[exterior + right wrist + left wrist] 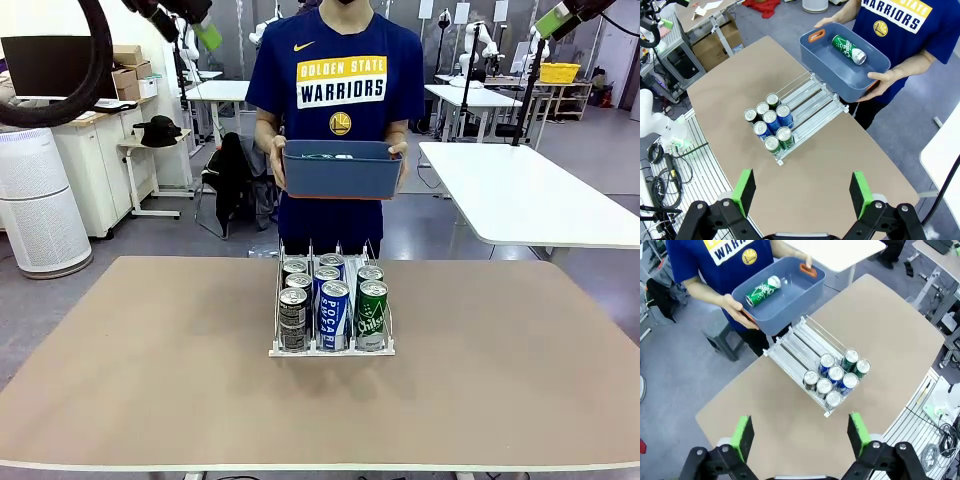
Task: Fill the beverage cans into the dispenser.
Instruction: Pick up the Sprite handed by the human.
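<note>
Fingers apart (eight cans racked).

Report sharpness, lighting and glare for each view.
Front view: soft, even light, hardly any shadow around the dispenser, labels on the beverage cans sharp. Left wrist view: sharp, the silver can tops glinting. Right wrist view: sharp, flat light on the table, green can in the bin crisp.
</note>
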`<act>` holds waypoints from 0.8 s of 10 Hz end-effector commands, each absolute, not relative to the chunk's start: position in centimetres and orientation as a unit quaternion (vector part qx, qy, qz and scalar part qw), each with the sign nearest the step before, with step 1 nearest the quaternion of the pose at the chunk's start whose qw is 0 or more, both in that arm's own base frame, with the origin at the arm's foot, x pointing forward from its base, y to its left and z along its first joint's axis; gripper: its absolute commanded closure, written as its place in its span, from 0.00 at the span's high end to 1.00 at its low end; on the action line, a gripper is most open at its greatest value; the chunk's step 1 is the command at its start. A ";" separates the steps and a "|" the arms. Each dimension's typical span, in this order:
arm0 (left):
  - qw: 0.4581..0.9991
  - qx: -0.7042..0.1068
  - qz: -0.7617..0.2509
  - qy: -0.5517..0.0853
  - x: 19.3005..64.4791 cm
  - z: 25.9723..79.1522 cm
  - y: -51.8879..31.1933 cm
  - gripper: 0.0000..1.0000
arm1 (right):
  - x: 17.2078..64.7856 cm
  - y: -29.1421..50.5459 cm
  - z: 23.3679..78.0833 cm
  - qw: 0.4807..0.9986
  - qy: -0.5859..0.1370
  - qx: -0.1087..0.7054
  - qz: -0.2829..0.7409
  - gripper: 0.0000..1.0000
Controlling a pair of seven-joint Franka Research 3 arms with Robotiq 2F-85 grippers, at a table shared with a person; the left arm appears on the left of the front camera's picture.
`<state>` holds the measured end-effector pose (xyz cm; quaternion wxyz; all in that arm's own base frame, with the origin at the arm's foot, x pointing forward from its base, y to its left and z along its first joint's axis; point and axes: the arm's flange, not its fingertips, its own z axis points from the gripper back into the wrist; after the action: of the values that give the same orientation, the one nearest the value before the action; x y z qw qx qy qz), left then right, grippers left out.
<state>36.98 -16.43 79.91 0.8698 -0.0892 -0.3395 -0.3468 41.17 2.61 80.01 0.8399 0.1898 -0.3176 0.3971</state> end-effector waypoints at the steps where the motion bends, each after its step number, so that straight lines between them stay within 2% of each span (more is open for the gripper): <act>1: 0.867 -0.098 -0.352 -0.341 37.3 80.4 -16.9 1.00 | 41.1 2.7 80.0 0.839 -0.318 0.190 0.398 1.00; 3: 0.871 -0.124 -0.331 -0.341 36.8 80.4 -16.5 1.00 | 41.1 2.7 80.0 0.839 -0.318 0.190 0.398 1.00; 4: 0.866 -0.090 -0.349 -0.345 37.2 80.7 -17.0 1.00 | 41.1 2.7 80.0 0.839 -0.318 0.190 0.398 1.00; 8: 0.866 -0.090 -0.349 -0.345 37.2 80.7 -17.0 1.00 | 41.1 2.7 80.0 0.839 -0.318 0.190 0.398 1.00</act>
<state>37.16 -17.29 80.69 0.8668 -0.0944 -0.3453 -0.3472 41.17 2.62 80.01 0.8399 0.1898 -0.3176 0.3971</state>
